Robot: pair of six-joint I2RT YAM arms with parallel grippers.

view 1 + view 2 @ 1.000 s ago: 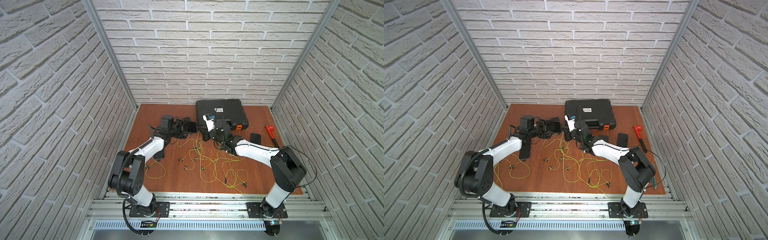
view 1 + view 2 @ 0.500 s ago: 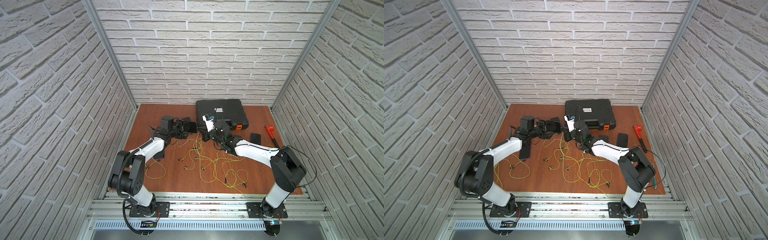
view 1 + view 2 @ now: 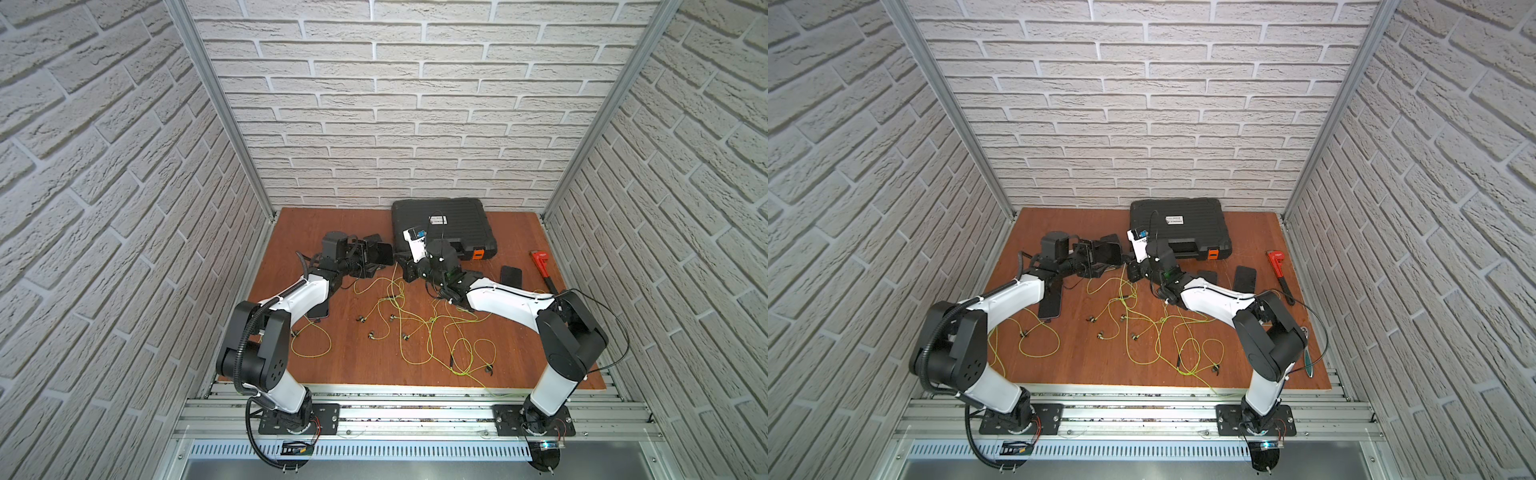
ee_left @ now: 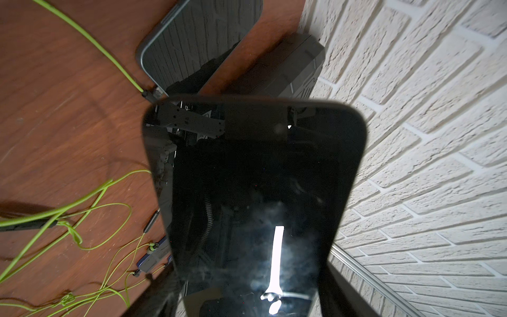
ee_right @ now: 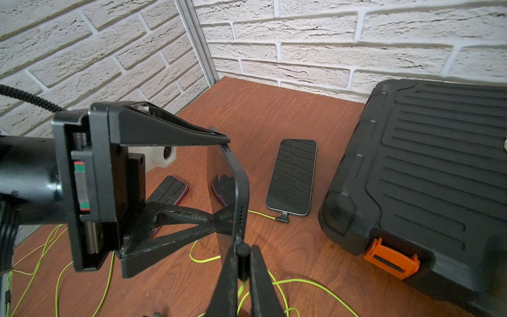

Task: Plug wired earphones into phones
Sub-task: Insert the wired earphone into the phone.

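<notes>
- The fingers (image 5: 170, 131) of the left gripper (image 5: 229, 182) are clamped across the width of the held phone (image 5: 241, 189), one on each long side; the held phone stands on edge above the table (image 5: 274, 109); its dark screen faces the left wrist camera.
- The fingers (image 5: 262, 286) of the right gripper (image 5: 242, 264) are pressed together on a small dark plug (image 5: 243, 249); the plug sits right against the short end edge of the held phone; whether it is seated in the port cannot be told.
- A yellow-green cable (image 5: 241, 289) drops from between the right fingers towards the table.
- In both top views the two grippers meet near the back of the table, just in front of the black case (image 3: 440, 226); the held phone is between them.
- A flat phone (image 5: 292, 177) lies screen up between the held phone and the case; a cable's angled plug (image 5: 282, 218) is in its near end.
- A purple-edged phone (image 5: 170, 192) lies flat below the left gripper.
- A further phone (image 3: 510, 276) lies flat beside the right forearm; a red wrench (image 3: 540, 262) lies beyond it, near the table's right edge.
- The loose earphone cables (image 3: 415, 328) sprawl tangled over the middle of the table, in front of both grippers; small dark earbuds (image 3: 360, 319) are dotted among them.
</notes>
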